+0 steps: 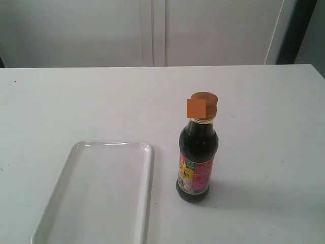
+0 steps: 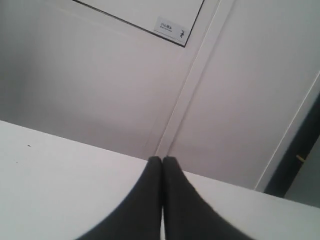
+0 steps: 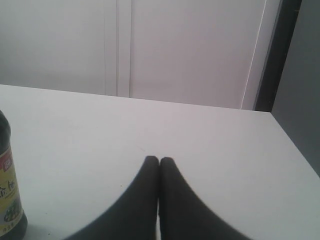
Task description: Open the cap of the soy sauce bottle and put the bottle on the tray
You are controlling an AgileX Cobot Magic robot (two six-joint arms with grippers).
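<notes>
Nearest in the exterior view, a flat rectangular glossy white tray (image 1: 101, 198) with rounded corners is laid on the white surface (image 1: 264, 132), its near end cut off by the frame. Just beside its right rim, but apart from it, a small clear soy sauce bottle (image 1: 197, 152) of near-black liquid with a pink, yellow and green label is stood upright. Its round golden-brown plastic flip-top cap (image 1: 204, 101) appears shut, though part of it is masked by an orange square. Farthest back, white panelled doors (image 1: 152, 30) are seen.

No arm is shown in the exterior view. In the wrist views, the left gripper (image 2: 162, 162) is pressed together and empty over bare surface. The right gripper (image 3: 159, 161) is likewise pressed together and empty, with the bottle's (image 3: 9, 185) lower body near it but untouched.

The approach is judged to be the step in hand. A gripper should be spread before the bottle is reached, and the body clamped firmly around the label so that it is not tipped. The cap's lip should then be lifted from the side opposite the hinge. Which side that is cannot be told. Once opened, the bottle should be kept upright to avoid spilling.
</notes>
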